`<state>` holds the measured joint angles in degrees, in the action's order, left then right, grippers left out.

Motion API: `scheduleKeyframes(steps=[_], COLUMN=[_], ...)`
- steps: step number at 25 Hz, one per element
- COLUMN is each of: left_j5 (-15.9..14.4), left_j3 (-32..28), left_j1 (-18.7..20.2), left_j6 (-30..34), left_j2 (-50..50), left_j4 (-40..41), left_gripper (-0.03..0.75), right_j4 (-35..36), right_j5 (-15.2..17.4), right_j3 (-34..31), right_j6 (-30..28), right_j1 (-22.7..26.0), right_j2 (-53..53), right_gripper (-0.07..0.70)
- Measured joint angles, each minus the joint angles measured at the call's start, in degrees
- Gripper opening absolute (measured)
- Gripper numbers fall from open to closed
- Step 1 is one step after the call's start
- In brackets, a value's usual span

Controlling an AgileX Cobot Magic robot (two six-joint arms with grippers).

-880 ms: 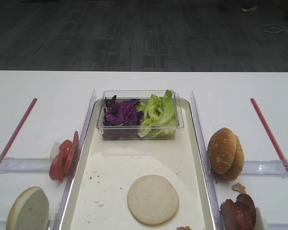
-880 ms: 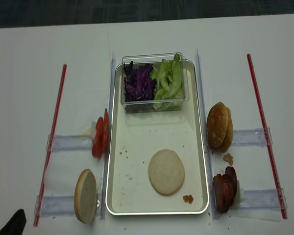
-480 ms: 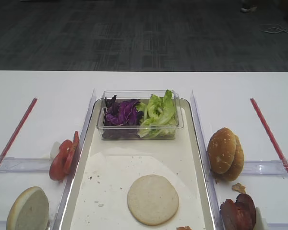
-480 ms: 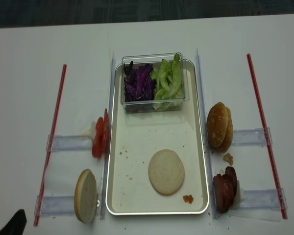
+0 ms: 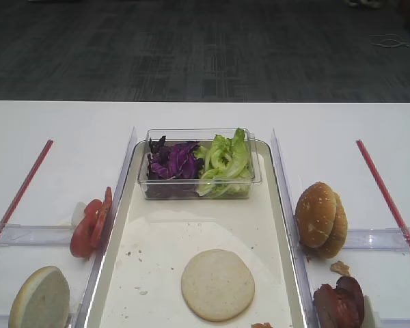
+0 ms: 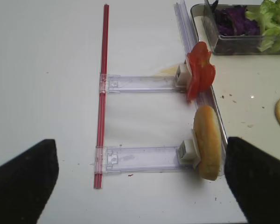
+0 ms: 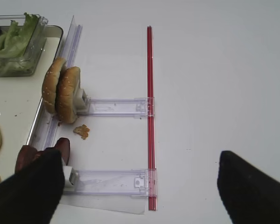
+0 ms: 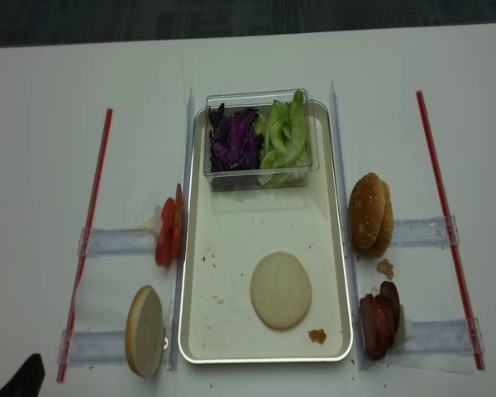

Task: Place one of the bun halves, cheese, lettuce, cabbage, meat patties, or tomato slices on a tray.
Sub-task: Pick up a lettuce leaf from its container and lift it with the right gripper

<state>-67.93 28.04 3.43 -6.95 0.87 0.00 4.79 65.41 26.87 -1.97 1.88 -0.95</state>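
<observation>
One bun half (image 5: 217, 284) lies flat on the tray (image 5: 157, 232) in the high view, lettuce (image 5: 225, 160) and cabbage (image 5: 172, 160) in the tub (image 5: 198, 188) behind. The right wrist view shows the right hand (image 7: 140, 186) released, jaws spread above the meat patties (image 7: 28, 156). The left wrist view shows the left hand (image 6: 140, 182) spread near a bun half. A centred descent onto one piece, judged best, would avoid toppling its neighbours.

A white table (image 5: 61, 123) is seen filling the near ground. Behind it, a dark grey carpeted floor (image 5: 191, 48) with a faint square pattern is shown, evenly lit. A pale cable (image 5: 389, 42) is seen lying on it at far right.
</observation>
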Motion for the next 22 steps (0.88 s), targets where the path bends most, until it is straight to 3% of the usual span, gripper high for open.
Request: scheduleKeyframes(steps=[12,22], left_j5=[0.0,0.0], left_j3=[0.0,0.0], left_j1=[0.0,0.0], left_j6=[0.0,0.0], left_j2=[0.0,0.0], left_j4=[0.0,0.0], left_gripper=[0.671,0.671], right_j4=[0.18,0.18], right_j5=[0.0,0.0], right_j3=[0.0,0.0], right_j6=[-0.86,-1.1], right_j1=[0.0,0.0], right_j2=[0.0,0.0], right_gripper=[0.691,0.512])
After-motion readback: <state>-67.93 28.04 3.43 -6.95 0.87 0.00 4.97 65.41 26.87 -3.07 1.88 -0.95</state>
